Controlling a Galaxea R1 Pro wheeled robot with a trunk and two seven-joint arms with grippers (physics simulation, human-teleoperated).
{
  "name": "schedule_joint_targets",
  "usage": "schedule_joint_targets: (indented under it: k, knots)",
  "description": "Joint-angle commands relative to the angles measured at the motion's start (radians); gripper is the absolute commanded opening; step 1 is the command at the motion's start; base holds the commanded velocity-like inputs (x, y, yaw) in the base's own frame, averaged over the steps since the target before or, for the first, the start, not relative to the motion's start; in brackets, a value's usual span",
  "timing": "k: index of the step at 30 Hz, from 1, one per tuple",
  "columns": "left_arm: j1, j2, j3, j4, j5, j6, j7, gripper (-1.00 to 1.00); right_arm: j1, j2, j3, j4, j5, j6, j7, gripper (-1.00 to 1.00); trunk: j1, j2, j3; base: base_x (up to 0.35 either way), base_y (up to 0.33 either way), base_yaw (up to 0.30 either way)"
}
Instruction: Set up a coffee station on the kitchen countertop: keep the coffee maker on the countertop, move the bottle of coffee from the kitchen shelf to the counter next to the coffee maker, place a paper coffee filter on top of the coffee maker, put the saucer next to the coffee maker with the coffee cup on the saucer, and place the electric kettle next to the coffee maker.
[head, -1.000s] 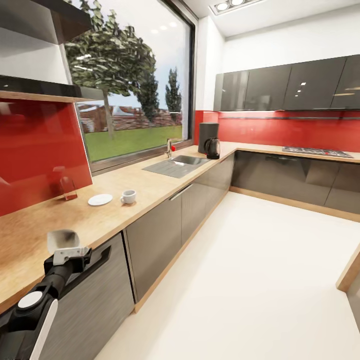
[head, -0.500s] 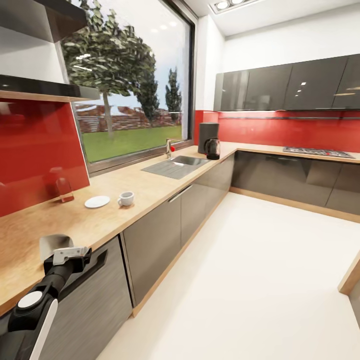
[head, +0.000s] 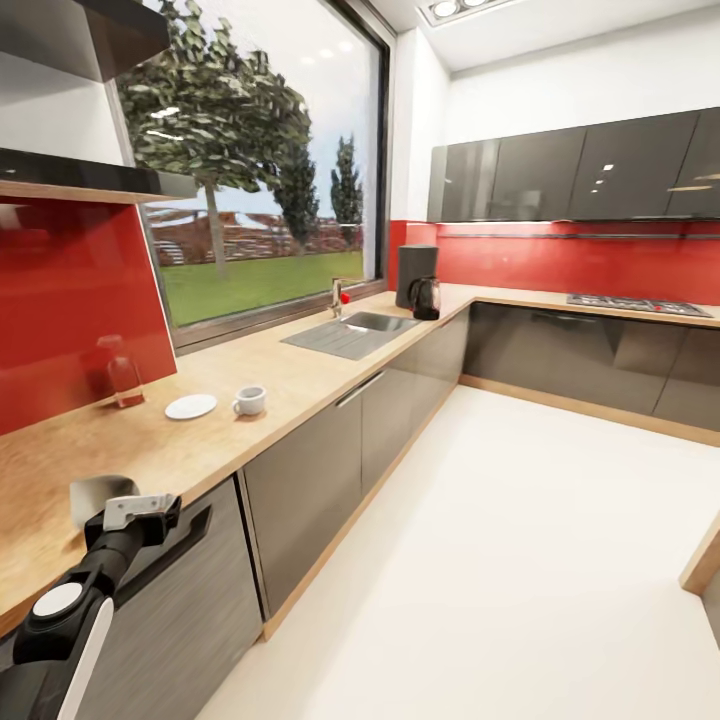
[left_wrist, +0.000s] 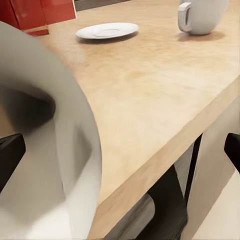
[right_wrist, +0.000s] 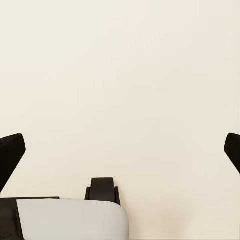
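One pale, curled paper coffee filter (head: 100, 497) sits on the countertop by the open left pincer (head: 128, 510); the right pincer (right_wrist: 120, 150) hangs spread.

No text, label, brand, number or sign can be read.

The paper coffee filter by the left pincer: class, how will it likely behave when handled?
The paper coffee filter looks thin and cone-shaped, so probably floppy and easily crushed. Likely very light too.

Bare countertop (head: 300, 375) between cup (head: 249, 401) and sink (head: 352, 333).
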Motion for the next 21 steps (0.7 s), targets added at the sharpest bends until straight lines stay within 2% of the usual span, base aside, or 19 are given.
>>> schedule_joint_targets:
  k: [1,21]
  knots:
    - [-0.001,0.000,0.000,-0.001,0.000,0.005,-0.001,1.00,-0.001,0.000,0.001,0.001,0.001,-0.002,0.000,1.00,0.000,-0.001,-0.001,0.039,0.015,0.000]
    - [-0.001,0.001,0.029,0.000,0.000,0.005,-0.002,1.00,-0.001,0.000,0.001,0.001,0.001,-0.002,0.000,1.00,0.000,-0.001,-0.001,0.032,0.026,0.000]
